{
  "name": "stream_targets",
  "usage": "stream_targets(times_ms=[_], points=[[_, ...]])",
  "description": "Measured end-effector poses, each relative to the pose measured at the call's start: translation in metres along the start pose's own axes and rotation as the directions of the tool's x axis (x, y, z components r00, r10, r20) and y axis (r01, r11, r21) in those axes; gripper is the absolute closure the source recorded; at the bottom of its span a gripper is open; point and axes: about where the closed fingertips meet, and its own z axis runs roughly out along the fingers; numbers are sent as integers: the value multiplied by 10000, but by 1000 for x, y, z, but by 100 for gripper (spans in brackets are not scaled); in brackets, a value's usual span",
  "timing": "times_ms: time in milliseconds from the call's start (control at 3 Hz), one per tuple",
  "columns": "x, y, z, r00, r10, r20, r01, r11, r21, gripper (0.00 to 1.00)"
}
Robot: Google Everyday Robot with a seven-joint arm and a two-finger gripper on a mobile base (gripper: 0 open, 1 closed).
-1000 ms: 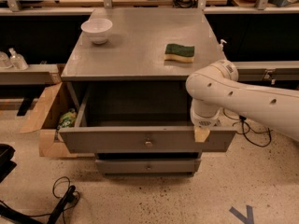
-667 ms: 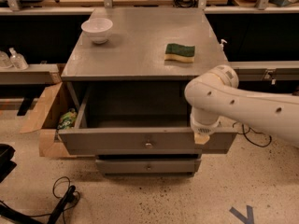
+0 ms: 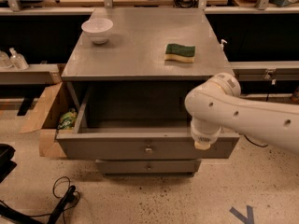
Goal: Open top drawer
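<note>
Jaws, gap impossible to tell, hang at right front of open top drawer [image 3: 117,148]

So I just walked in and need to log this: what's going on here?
A white robot arm reaches in front of the grey cabinet, its tool down at the right end of the top drawer, which is pulled well out. A bowl and a sponge sit on the cabinet.

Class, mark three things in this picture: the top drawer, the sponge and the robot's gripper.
top drawer [image 3: 107,148]: camera view, on its flat grey front, left of centre.
sponge [image 3: 180,50]: camera view, on its green top face.
gripper [image 3: 202,145]: camera view, on its pale tip, at the drawer front's right end.
</note>
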Motion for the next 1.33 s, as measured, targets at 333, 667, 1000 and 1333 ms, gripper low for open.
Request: stream_targets(times_ms=[333, 667, 1000, 1333], points=[[7, 21, -1, 9988, 482, -116, -482, 9988, 17, 100], [7, 21, -1, 9988, 483, -116, -482, 9988, 17, 100], [12, 36, -4, 9968, 764, -248, -764, 9971, -27, 100], [12, 36, -4, 9968, 764, -248, -765, 9971, -27, 100]])
